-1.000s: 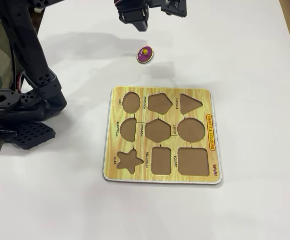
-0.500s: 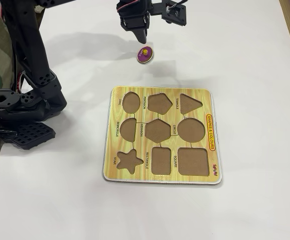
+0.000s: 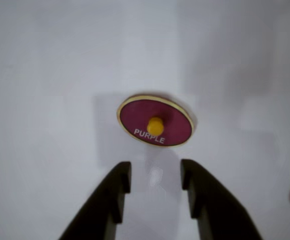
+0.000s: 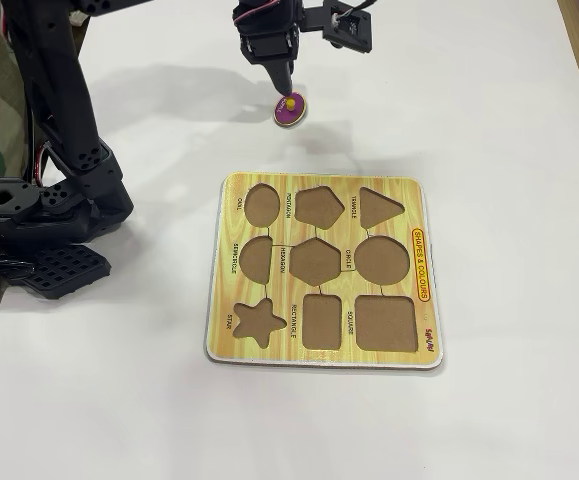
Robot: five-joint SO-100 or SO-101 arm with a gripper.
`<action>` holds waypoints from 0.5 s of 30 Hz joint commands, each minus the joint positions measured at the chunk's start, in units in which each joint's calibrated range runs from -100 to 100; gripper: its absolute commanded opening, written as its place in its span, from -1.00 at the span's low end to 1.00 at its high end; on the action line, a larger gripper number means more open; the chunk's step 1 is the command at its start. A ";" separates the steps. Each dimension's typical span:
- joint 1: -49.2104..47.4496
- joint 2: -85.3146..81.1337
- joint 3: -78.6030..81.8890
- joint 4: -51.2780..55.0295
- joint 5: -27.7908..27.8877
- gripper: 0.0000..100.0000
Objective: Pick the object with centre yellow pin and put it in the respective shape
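White table (image 4: pixel 489 110), end effector (image 3: pixel 155 175) spread above oval piece (image 3: pixel 155 121)

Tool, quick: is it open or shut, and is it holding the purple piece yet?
Tool: open and empty in the wrist view; the purple oval piece with the yellow pin lies on the table just ahead of the fingertips.

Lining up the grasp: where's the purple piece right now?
In the fixed view the purple piece lies on the table beyond the board, past its oval hole, right under the open gripper.
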 commanded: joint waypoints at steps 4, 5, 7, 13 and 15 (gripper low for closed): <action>0.82 -0.60 -2.88 -0.88 -0.20 -0.75; 0.72 -0.60 -2.88 -0.88 -0.20 -0.75; 0.62 -0.51 -2.88 -0.88 -0.20 -0.75; 0.33 2.42 -3.60 -4.77 -0.20 -0.75; 0.13 3.09 -3.60 -6.94 -0.20 -0.74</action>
